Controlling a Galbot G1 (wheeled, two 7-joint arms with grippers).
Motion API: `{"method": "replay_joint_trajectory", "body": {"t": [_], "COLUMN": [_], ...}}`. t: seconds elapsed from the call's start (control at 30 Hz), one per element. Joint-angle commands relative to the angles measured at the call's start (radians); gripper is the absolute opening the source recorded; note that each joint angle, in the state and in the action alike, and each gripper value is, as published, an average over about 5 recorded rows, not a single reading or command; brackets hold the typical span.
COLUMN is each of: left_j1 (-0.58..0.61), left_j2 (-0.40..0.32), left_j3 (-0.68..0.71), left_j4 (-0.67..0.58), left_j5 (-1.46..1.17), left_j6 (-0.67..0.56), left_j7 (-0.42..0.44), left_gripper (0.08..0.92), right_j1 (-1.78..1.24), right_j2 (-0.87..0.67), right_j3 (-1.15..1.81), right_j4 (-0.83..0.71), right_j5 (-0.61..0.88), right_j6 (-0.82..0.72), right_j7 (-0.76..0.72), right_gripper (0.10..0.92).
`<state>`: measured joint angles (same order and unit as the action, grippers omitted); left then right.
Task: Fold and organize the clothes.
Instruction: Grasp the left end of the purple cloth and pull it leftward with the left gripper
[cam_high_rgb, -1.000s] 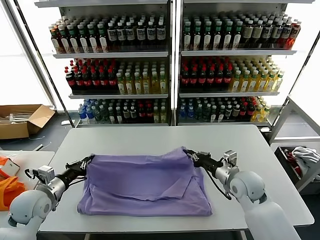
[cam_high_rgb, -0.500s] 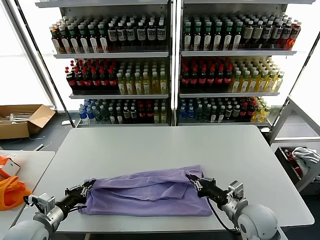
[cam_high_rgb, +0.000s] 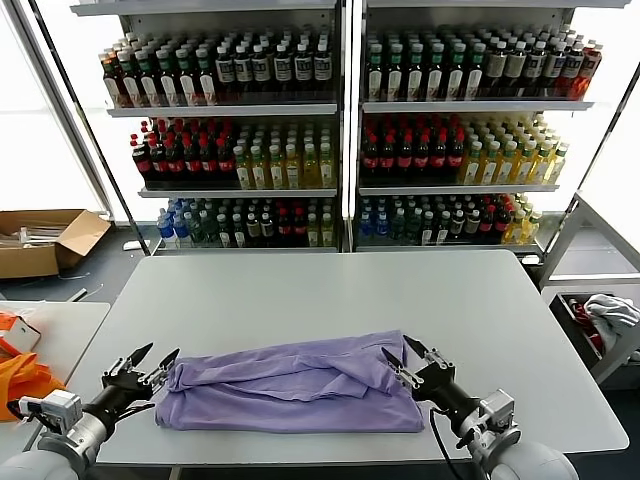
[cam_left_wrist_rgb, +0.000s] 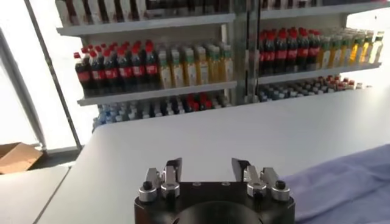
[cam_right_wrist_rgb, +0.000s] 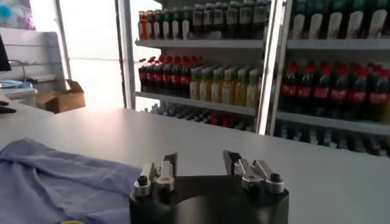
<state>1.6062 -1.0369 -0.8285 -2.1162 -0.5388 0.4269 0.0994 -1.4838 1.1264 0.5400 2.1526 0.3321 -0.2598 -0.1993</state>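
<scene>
The lavender T-shirt (cam_high_rgb: 290, 388) lies folded into a long band along the near edge of the surface (cam_high_rgb: 320, 290), the doubled layers resting flat so the fold keeps. The left gripper (cam_high_rgb: 143, 364) and the right gripper (cam_high_rgb: 405, 358) sit just off its two ends, each with jaws apart and empty, clear of the cloth.

Big grey table (cam_high_rgb: 300, 290) up front, drink shelves (cam_high_rgb: 340, 105) packed with bottles (cam_high_rgb: 420, 150) behind it, a cardboard box (cam_high_rgb: 45, 240) on the floor, orange bag (cam_high_rgb: 20, 380) off left.
</scene>
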Motion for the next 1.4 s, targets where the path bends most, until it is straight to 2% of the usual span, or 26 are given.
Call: {"method": "replay_joint_trajectory", "body": {"t": [0.03, 0.17, 0.27, 0.53, 0.87, 1.0, 1.17, 1.4], "left_j1": [0.039, 0.021, 0.0, -0.043, -0.039, -0.036, -0.038, -0.051], "left_j2": [-0.212, -0.255, -0.268, -0.283, -0.292, -0.307, -0.313, -0.286], "left_j3": [0.118, 0.207, 0.248, 0.264, 0.253, 0.27, 0.287, 0.268], "left_j4": [-0.049, 0.008, 0.056, 0.156, 0.187, 0.167, 0.168, 0.167], "left_j5": [0.067, 0.142, 0.179, 0.215, 0.196, 0.189, 0.188, 0.165], "left_j6": [-0.082, -0.106, -0.112, -0.092, -0.084, -0.083, -0.093, -0.116], "left_j7": [-0.252, -0.289, -0.303, -0.333, -0.341, -0.346, -0.329, -0.3], "left_gripper": [0.646, 0.762, 0.811, 0.823, 0.808, 0.721, 0.574, 0.375], "right_j1": [-0.115, -0.166, -0.192, -0.218, -0.208, -0.202, -0.205, -0.218], "right_j2": [0.088, 0.101, 0.101, 0.094, 0.09, 0.089, 0.086, 0.084], "right_j3": [0.132, 0.164, 0.186, 0.226, 0.221, 0.22, 0.227, 0.232], "right_j4": [0.011, -0.003, -0.008, -0.008, -0.003, 0.001, 0.009, 0.014], "right_j5": [-0.03, -0.039, -0.035, -0.004, 0.02, 0.024, 0.026, 0.033], "right_j6": [0.212, 0.255, 0.27, 0.278, 0.273, 0.27, 0.268, 0.269], "right_j7": [0.074, 0.058, 0.052, 0.037, 0.022, 0.021, 0.019, 0.013], "right_gripper": [0.665, 0.772, 0.813, 0.823, 0.823, 0.823, 0.823, 0.823]}}
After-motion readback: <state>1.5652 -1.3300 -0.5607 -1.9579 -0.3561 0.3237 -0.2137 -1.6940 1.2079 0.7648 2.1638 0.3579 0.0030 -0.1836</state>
